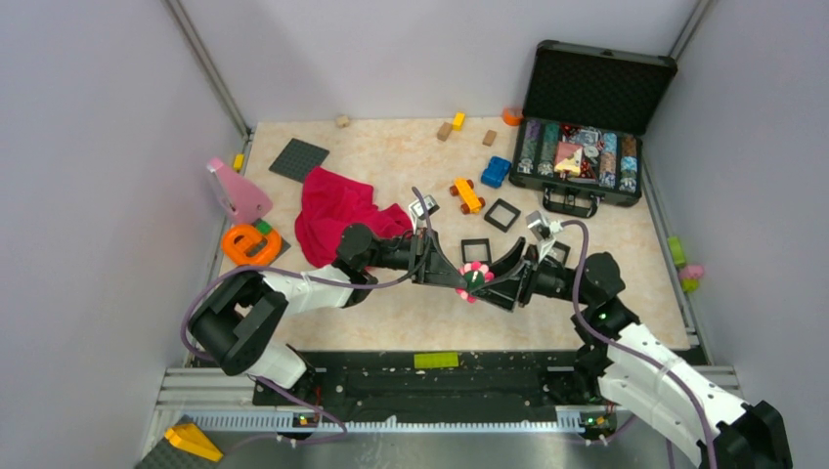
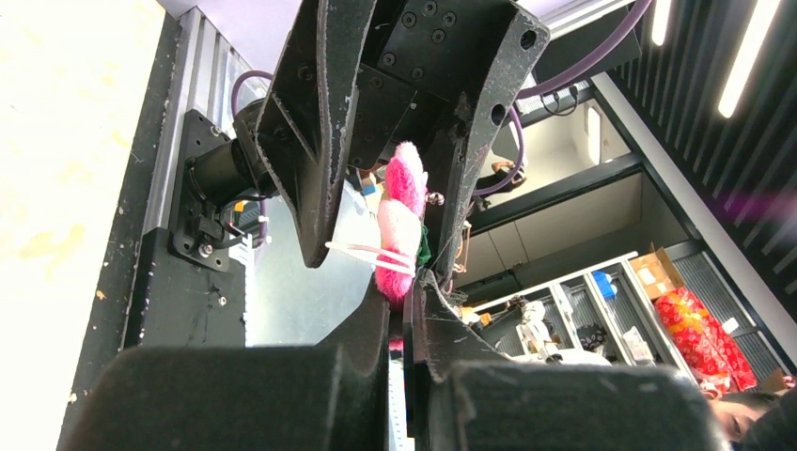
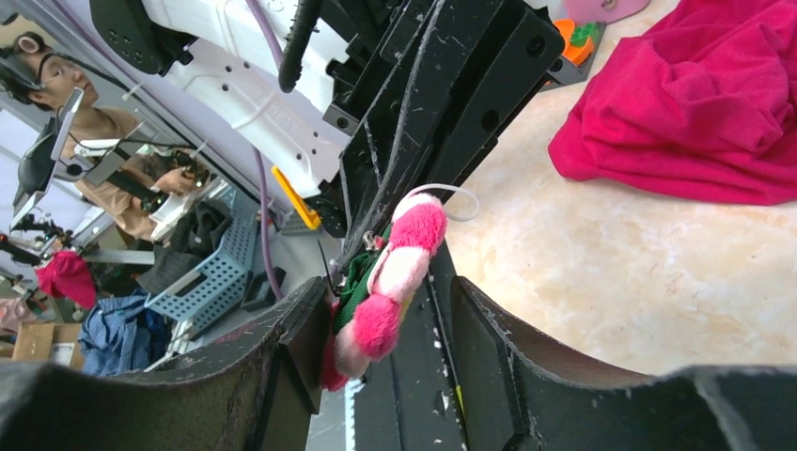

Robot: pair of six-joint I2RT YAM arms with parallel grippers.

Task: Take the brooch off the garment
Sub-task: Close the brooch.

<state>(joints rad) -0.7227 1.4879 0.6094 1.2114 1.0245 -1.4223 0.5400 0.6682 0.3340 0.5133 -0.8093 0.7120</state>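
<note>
The left tool (image 1: 459, 277) and the right tool (image 1: 497, 290) meet tip to tip just right of the frame centre in the top view, above a bare part of the desk (image 1: 391, 322). The brooch (image 1: 475, 281), a pink-and-white scalloped disc with a dark centre, sits between the two tips, clear of the desk surface. The left tool is closed narrow and pinches the brooch by one edge; in the left wrist view its fingers (image 2: 376, 324) clamp the lower rim of the brooch (image 2: 402, 221), which is seen edge-on. The right tool is partly spread and straddles the brooch without clamping it. In the right wrist view one finger (image 3: 282, 357) lies against the pink rim (image 3: 399, 268); the other finger (image 3: 498, 348) stands apart from it, with a gap visible. A thin white loop (image 3: 458, 194) projects from the top of the brooch. The garment (image 1: 337, 210), a crumpled magenta cloth, lies on the desk to the upper left of the tools, well apart from the brooch.
</note>
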